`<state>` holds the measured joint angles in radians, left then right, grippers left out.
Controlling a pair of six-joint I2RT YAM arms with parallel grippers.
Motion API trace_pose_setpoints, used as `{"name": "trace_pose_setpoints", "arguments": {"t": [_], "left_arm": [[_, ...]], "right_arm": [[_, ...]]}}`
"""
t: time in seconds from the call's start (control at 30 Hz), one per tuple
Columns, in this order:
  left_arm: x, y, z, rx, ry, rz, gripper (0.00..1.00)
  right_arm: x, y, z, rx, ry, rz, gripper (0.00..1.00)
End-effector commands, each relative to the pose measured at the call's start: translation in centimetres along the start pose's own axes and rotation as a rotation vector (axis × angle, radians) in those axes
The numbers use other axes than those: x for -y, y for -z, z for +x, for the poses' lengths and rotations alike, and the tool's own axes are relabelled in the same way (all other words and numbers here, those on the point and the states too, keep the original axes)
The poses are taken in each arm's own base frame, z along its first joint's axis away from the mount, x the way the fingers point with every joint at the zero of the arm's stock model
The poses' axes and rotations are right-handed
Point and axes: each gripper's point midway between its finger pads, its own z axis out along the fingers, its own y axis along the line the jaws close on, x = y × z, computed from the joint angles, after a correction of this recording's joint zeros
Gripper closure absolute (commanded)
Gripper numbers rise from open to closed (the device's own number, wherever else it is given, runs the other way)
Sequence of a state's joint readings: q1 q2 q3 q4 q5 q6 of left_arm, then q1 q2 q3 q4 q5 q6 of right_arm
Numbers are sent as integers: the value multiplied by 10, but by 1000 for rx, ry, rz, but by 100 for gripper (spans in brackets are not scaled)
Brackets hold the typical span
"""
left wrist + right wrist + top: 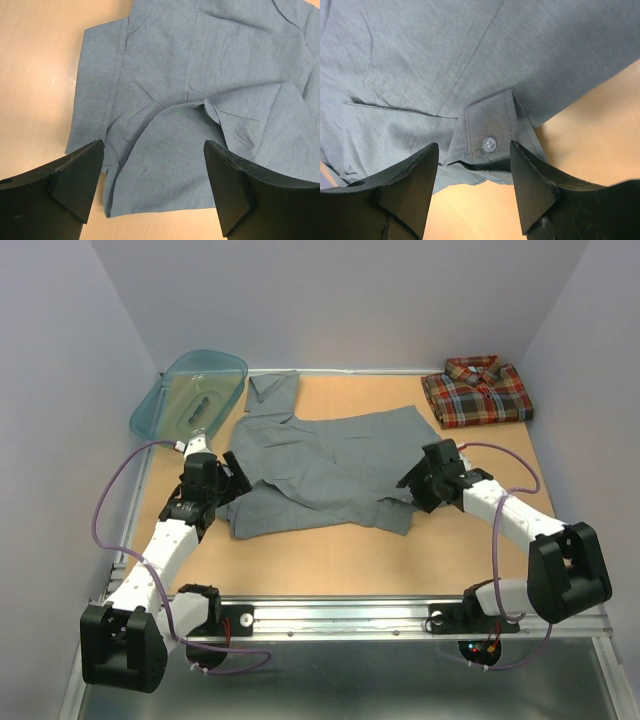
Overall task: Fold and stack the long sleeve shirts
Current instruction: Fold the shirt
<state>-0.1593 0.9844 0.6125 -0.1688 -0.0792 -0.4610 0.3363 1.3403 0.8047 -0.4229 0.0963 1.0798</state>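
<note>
The grey shirt (320, 465) lies spread and partly folded in the middle of the table. The plaid shirt (476, 392) lies folded at the far right corner. My left gripper (232, 480) is open at the shirt's left edge; in the left wrist view (154, 187) its fingers (75, 175) straddle a folded grey corner (170, 165) near the shoulder. My right gripper (412, 485) is open at the shirt's right edge; in the right wrist view (474, 185) it hovers over a buttoned cuff (490, 135).
A teal plastic basin (190, 392) sits tilted at the far left corner, near the shirt's collar (270, 390). Bare wooden tabletop (330, 560) runs along the near edge in front of the shirt. White walls enclose three sides.
</note>
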Motion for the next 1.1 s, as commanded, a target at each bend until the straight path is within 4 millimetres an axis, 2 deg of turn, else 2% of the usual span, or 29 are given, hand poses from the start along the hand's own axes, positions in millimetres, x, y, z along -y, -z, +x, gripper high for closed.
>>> {"name": "trace_pose_setpoints", "arguments": {"t": [0.0, 0.07, 0.33, 0.5, 0.73, 1.07], "left_arm": [[3, 3, -9, 41, -5, 21, 8], [3, 2, -8, 38, -3, 19, 8], [1, 2, -9, 43, -3, 11, 7], [1, 2, -10, 46, -2, 10, 8], [1, 2, -9, 40, -3, 10, 7], [1, 2, -10, 44, -3, 10, 8]], "right_arm": [[-6, -4, 5, -20, -141, -47, 36], [1, -5, 8, -25, -158, -36, 36], [14, 2, 1, 42, -182, -28, 37], [26, -4, 3, 45, -183, 0, 41], [15, -12, 7, 20, -238, -58, 47], [17, -23, 7, 39, -271, -76, 55]]}}
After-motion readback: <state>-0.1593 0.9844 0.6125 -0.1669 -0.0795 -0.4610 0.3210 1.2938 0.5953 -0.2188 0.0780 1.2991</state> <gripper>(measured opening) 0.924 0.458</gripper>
